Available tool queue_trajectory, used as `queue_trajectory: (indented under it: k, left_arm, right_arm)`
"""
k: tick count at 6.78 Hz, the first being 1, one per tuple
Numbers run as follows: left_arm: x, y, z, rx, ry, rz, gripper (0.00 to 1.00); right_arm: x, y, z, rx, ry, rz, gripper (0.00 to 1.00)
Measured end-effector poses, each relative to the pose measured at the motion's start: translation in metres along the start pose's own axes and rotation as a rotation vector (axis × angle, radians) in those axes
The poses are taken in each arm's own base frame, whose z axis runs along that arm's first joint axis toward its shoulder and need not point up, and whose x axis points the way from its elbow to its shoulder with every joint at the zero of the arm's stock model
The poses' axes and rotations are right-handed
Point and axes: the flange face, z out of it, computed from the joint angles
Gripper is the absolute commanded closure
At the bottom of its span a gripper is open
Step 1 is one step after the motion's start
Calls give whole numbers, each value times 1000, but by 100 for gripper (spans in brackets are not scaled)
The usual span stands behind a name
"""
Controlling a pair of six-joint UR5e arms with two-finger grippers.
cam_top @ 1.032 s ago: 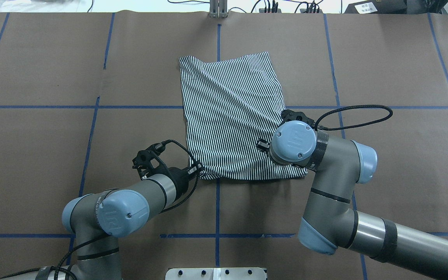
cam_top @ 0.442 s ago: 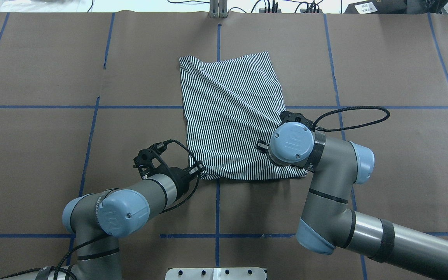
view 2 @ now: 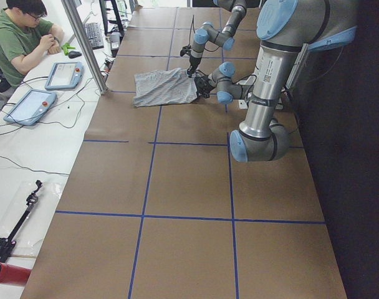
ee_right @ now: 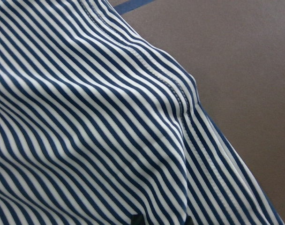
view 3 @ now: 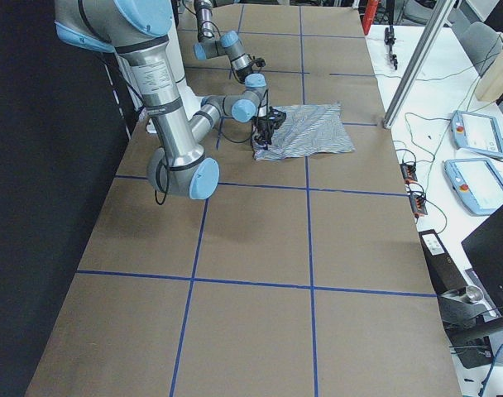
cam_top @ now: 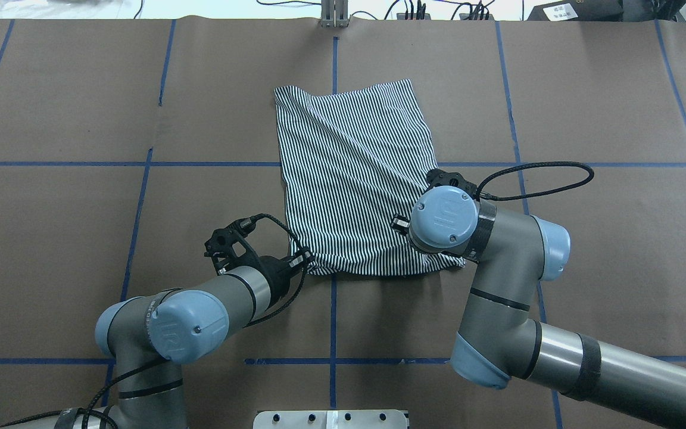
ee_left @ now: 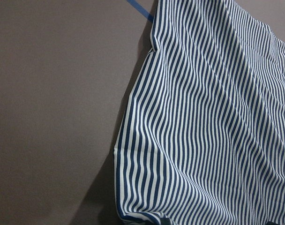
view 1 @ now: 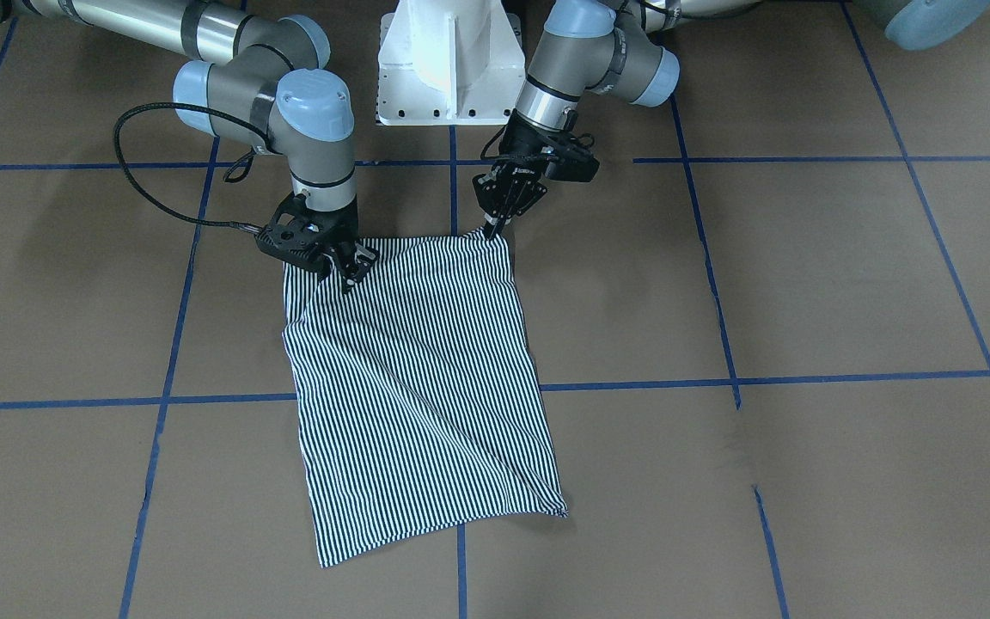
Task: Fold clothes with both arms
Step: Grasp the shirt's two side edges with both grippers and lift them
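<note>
The striped shirt (cam_top: 355, 173) lies folded into a rectangle at the table's middle, with a diagonal crease; collar and placket are hidden. It also shows in the front view (view 1: 418, 387). My left gripper (view 1: 491, 229) is shut on the shirt's near left corner, low at the table, and also shows in the overhead view (cam_top: 306, 258). My right gripper (view 1: 347, 273) points down and is closing on the fabric at the near right corner; in the overhead view its wrist hides it. Both wrist views show striped fabric (ee_left: 203, 117) (ee_right: 86, 117), which bunches into a ridge at the right fingers.
The white pedestal base (view 1: 448, 60) stands right behind the shirt's near edge. Brown paper with blue tape lines (cam_top: 140, 208) covers the table. In the left side view a seated operator (view 2: 18, 37) and teach pendants (view 2: 63, 75) are beyond the far edge.
My right wrist has moved slightly down, and the shirt's near right corner has barely moved. The left arm has barely moved.
</note>
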Motion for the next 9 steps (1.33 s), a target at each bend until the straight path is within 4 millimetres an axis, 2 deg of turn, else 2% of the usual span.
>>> queue_trajectory:
  k: [7,8,9]
  left_arm:
    - [0,0,0,-2,-1,5,100]
    - [1,-1,-2,-4,2,23,100]
    - [8,-4,-12,-8,20,61,100]
  right_arm:
    - [-6,-2,-17,0,-33,4,100]
    - [-8,-2,-29,-3,-55,6,100]
    - [-10,0,-53,-7,-88,7,100]
